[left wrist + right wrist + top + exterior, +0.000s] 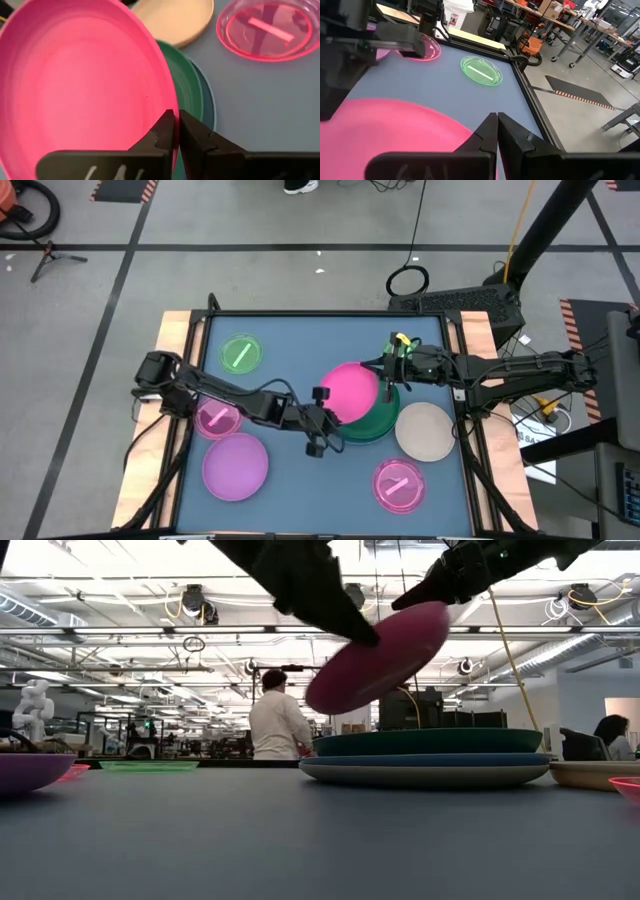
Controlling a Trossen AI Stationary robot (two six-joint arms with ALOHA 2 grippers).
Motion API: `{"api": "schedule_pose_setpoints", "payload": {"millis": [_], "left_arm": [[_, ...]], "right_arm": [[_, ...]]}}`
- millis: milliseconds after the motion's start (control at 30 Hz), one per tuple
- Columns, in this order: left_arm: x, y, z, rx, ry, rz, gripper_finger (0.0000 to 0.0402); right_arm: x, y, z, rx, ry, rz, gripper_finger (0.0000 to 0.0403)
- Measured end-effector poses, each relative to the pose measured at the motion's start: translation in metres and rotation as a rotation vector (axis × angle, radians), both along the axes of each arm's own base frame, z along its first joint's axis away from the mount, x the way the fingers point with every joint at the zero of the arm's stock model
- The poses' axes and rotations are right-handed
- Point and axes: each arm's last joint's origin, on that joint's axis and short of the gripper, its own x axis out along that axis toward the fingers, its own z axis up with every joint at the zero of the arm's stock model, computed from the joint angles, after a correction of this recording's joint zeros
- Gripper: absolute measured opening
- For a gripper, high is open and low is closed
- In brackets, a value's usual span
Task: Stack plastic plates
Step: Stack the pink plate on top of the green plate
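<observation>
A hot pink plate (352,388) hangs tilted above a stack with a dark green plate (378,423) on top, a blue plate (425,759) under it and a grey-white plate (420,776) at the bottom. My left gripper (328,412) is shut on the pink plate's near-left rim. My right gripper (386,374) is shut on its far-right rim. In the low view the pink plate (385,655) slopes, its left side lower. My left gripper pinches the hot pink plate's rim (169,107) between its two fingers, coming from the table's left. The plate is lifted clear of the stack and tilted. My right gripper pinches the plate's opposite rim (465,131) between its two fingers, coming from the table's right. The plate hangs clear between the two grippers.
A beige plate (425,430) lies right of the stack and a translucent pink plate (400,485) near the front right. A purple plate (235,466) and a small translucent pink plate (216,418) lie at the left, a translucent green plate (240,353) at the far left.
</observation>
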Motion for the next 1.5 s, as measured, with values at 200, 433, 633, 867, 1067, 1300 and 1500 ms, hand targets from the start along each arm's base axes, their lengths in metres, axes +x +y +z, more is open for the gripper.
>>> {"api": "schedule_pose_setpoints", "payload": {"millis": [200, 433, 633, 867, 1067, 1300, 1500], "left_arm": [[0.0007, 0.0003, 0.0, -0.014, -0.005, 0.011, 0.0024], [0.0007, -0.0001, 0.0001, -0.026, -0.004, 0.002, 0.0025], [0.0006, -0.0001, 0.0001, -0.027, -0.004, 0.003, 0.0025], [0.0006, -0.0001, 0.0001, -0.029, -0.004, 0.005, 0.0026], [0.0006, -0.0001, 0.0001, -0.03, -0.004, 0.005, 0.0026], [0.0006, -0.0001, 0.0001, -0.031, -0.004, 0.006, 0.0026], [0.0005, -0.0001, 0.0001, -0.034, -0.002, 0.008, 0.0029]], "right_arm": [[-0.0001, 0.0, -0.0002, -0.003, 0.004, 0.001, 0.0006], [-0.0001, 0.0, -0.0003, -0.004, 0.004, 0.001, 0.0006], [-0.0001, 0.0, -0.0003, -0.004, 0.004, 0.001, 0.0006], [-0.0001, 0.0, -0.0003, -0.003, 0.004, 0.001, 0.0006], [-0.0001, 0.0, -0.0003, -0.004, 0.004, 0.001, 0.0006], [-0.0001, 0.0, -0.0003, -0.004, 0.004, 0.001, 0.0006], [-0.0001, 0.0, -0.0003, -0.004, 0.004, 0.001, 0.0006]]}}
